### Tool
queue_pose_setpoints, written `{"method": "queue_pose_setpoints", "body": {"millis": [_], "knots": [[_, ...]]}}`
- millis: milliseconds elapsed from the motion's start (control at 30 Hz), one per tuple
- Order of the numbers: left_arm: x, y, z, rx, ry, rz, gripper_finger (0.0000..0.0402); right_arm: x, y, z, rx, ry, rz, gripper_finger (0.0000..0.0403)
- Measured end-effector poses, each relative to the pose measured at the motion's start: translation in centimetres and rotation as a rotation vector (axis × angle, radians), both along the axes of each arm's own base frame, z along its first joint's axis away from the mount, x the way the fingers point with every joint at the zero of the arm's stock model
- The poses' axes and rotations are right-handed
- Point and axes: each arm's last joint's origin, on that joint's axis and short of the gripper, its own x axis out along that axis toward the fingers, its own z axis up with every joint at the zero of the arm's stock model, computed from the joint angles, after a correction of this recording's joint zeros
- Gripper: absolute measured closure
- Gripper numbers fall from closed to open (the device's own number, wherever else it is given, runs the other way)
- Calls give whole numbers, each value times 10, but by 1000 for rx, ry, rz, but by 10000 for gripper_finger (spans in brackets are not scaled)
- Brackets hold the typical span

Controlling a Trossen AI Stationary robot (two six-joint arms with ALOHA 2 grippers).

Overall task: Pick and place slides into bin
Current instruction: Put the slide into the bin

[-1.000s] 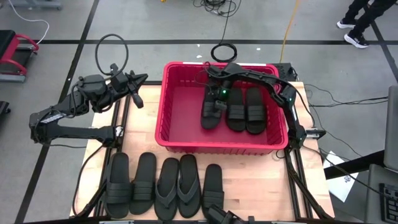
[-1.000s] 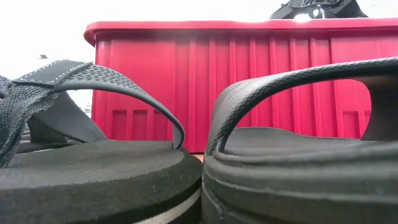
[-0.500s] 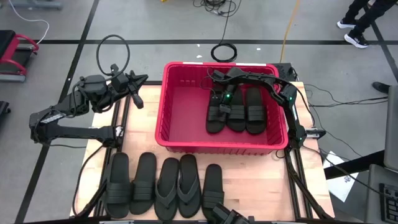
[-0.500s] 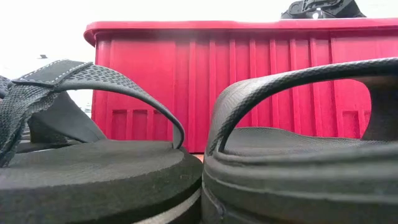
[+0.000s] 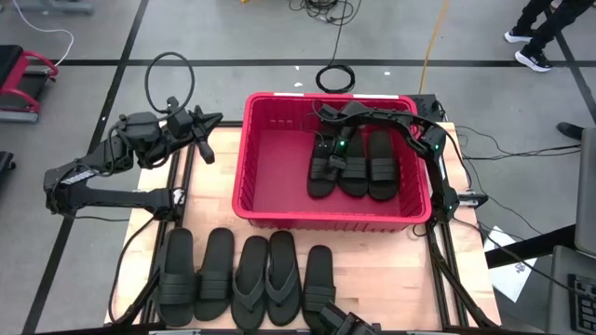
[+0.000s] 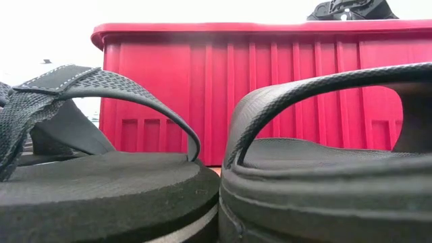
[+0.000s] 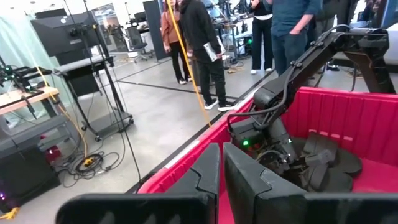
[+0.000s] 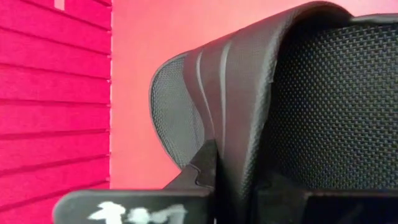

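Grey workshop floor all round, people standing off beyond the far side, and a wooden counter (image 5: 372, 270) in the middle of it. On it sits the red bin (image 5: 270, 209), and down inside goes the right pincer (image 5: 328, 160), clamped on the strap of a slide (image 5: 321, 177). That slide lies on the bin floor, just beside two more slides (image 5: 369, 167) already parked along the right wall. The wrist camera shows the ribbed strap pinched tight between the fingers, red wall behind it.

Over on the far-left corner of the counter the left pincer (image 5: 200, 126) waits, fingers shut on nothing, pointing towards the bin.

Five slides (image 5: 247, 277) lie in a row on the near edge of the counter: two strapped ones on the left, a pair of flip-flops in the middle, one strapped on the right.

So this looks like the placing step for slide number three, and it seems to be down. Next call, as I read it: open up, let the strap go, lift straight out clear of the rim, then swing to the near row for the next one, likely the right-hand end, nearest this arm.
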Motion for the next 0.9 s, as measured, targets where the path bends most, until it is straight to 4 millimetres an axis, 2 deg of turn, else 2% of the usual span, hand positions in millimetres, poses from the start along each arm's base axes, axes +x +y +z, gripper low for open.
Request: {"method": "queue_pose_setpoints", "body": {"millis": [167, 533, 667, 900], "knots": [[0, 0, 0, -5, -4, 0, 376, -3, 2, 0, -21, -19, 83, 396], [0, 0, 0, -8, -7, 1, 376, -8, -1, -1, -35, 23, 66, 391], [0, 0, 0, -5, -5, 1, 376, -9, -1, -1, -18, 23, 75, 365], [0, -1, 0, -8, -6, -22, 376, -9, 0, -1, -33, 54, 70, 286]]}}
